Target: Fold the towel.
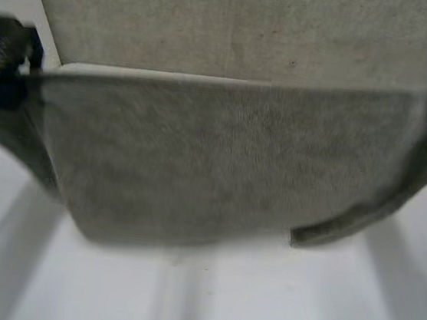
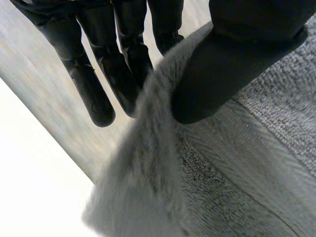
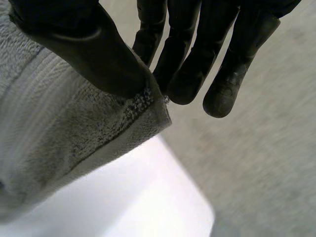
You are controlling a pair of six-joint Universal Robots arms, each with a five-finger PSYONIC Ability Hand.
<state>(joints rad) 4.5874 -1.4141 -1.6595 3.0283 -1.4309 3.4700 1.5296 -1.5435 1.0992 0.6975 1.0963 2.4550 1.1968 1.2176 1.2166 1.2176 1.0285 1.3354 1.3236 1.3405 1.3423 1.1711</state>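
Towel (image 1: 221, 161) corners pinched thumb-to-fingers in left hand (image 2: 232, 64) and right hand (image 3: 89, 44) (both cropped)

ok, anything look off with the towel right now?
Nothing major. The towel hangs fairly level between the left robot hand and right robot hand, each pinching one end of the lifted edge. Only the side hem below the right robot hand curls outward.

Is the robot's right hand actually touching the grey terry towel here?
Touching. The right wrist view shows the right hand pinching a corner of the grey terry towel between its thumb and fingers.
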